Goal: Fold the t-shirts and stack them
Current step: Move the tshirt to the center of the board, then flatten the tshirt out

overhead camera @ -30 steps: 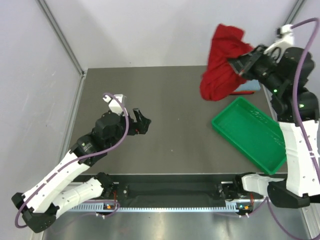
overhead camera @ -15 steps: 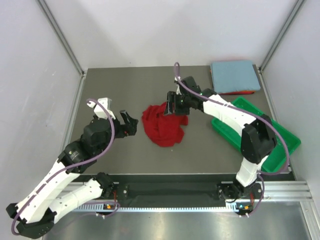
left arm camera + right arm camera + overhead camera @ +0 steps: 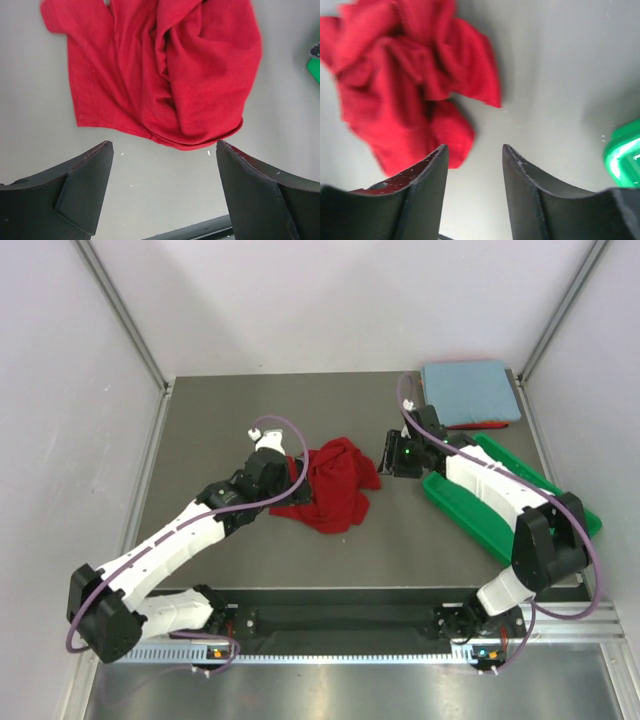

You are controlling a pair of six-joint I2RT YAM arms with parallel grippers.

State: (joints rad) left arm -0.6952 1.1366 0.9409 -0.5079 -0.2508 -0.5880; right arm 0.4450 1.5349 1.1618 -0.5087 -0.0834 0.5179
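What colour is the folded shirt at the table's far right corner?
The folded shirt is light blue, clearest in the top external view.

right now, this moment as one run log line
crumpled red t-shirt: mid-table, unfolded | left gripper: open, empty, at its edge | right gripper: open, empty, apart from it | folded light blue t-shirt: far right corner

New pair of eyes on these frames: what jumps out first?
A crumpled red t-shirt lies in the middle of the table, flanked by the open left tool and open right tool. A folded light blue t-shirt sits at the far right corner, behind the green tray.
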